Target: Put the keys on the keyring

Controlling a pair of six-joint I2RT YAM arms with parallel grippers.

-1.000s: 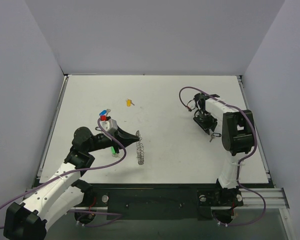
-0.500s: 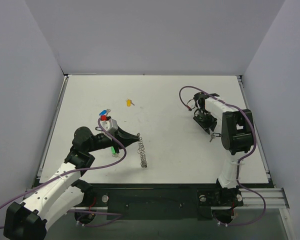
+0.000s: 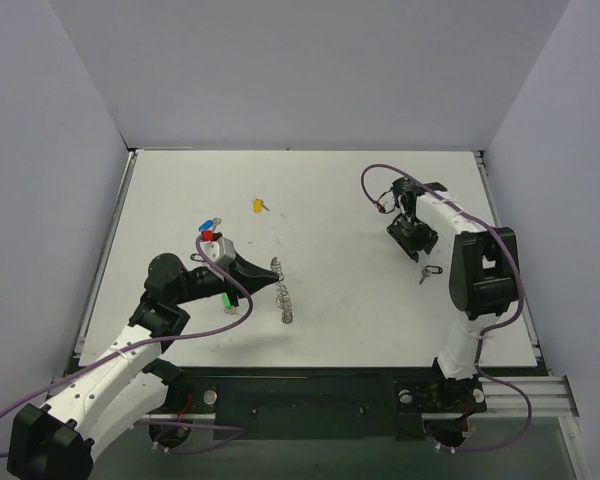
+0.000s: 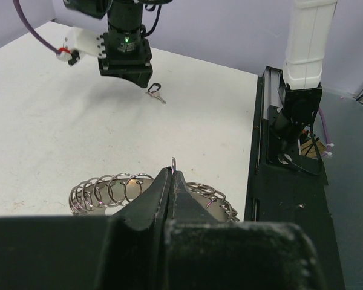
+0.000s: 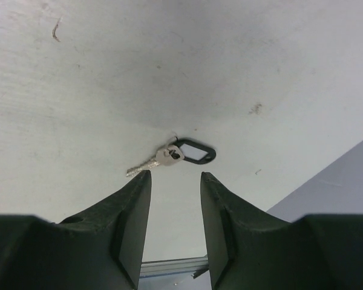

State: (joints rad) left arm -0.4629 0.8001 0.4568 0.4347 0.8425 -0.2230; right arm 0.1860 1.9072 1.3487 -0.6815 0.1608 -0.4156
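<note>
Left claw [image 4: 171, 176] pinches the keyring [image 4: 109, 188]; right claw [image 5: 175, 175] gapes over a key [image 5: 166, 155]

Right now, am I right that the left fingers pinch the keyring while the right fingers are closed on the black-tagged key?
Not quite: the right wrist view shows the right fingers open, the black-tagged key lying free beyond them. The left fingers do pinch the keyring.

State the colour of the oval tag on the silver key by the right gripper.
Black oval tag, clearest in the right wrist view.
</note>
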